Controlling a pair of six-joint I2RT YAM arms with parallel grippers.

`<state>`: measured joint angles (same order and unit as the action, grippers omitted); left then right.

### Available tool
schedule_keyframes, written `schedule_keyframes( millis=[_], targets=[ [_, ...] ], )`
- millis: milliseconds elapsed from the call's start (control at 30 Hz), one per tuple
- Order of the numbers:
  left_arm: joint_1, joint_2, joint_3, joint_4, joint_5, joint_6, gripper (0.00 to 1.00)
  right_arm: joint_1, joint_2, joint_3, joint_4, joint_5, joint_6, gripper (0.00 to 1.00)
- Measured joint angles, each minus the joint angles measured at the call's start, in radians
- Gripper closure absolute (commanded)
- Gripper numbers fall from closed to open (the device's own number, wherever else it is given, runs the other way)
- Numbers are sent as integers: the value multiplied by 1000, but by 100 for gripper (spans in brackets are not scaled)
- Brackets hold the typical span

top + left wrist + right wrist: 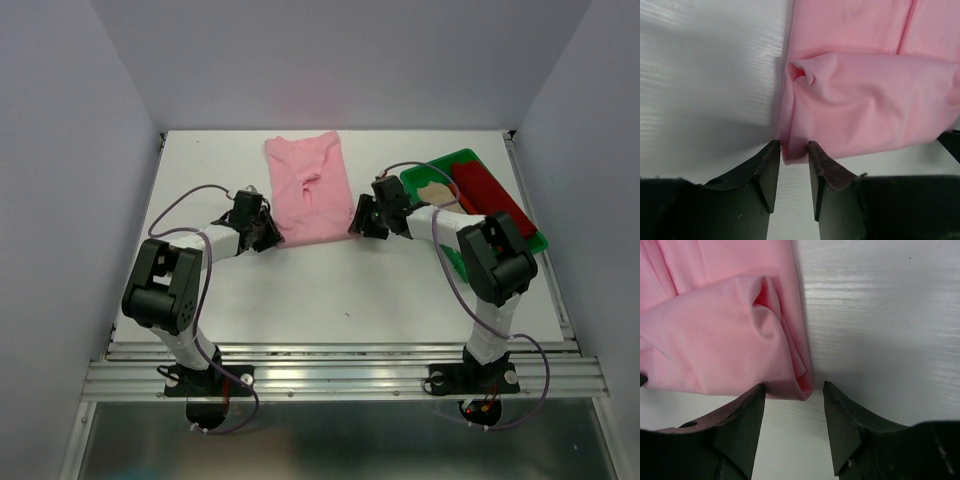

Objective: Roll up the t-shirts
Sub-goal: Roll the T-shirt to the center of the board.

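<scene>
Right gripper (pixel 793 386) jaws parted — folded corner of pink t-shirt (pixel 730 330) just ahead, on white table (pixel 880 315).

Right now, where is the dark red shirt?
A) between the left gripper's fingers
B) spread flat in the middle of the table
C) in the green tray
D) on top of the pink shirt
C: the dark red shirt lies in the green tray, apart from the pink shirt.
</scene>
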<state>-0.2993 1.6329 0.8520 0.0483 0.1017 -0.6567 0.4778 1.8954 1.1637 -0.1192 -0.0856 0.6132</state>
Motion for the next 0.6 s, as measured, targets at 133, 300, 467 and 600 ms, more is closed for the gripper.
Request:
schedule_keyframes(
  millis=[133,300,467,600],
  targets=[
    [0,31,-10,15,3,-8,60,0,12,0,27,-18,12,52],
    [0,37,-10,31,3,-14,61,0,18,0,31,-30,19,59],
    [0,55,-10,65,9,-27,100,0,19,-2,31,-32,24,69],
    [0,66,-10,85,23,-32,100,0,19,-8,34,-32,23,85]
  ],
)
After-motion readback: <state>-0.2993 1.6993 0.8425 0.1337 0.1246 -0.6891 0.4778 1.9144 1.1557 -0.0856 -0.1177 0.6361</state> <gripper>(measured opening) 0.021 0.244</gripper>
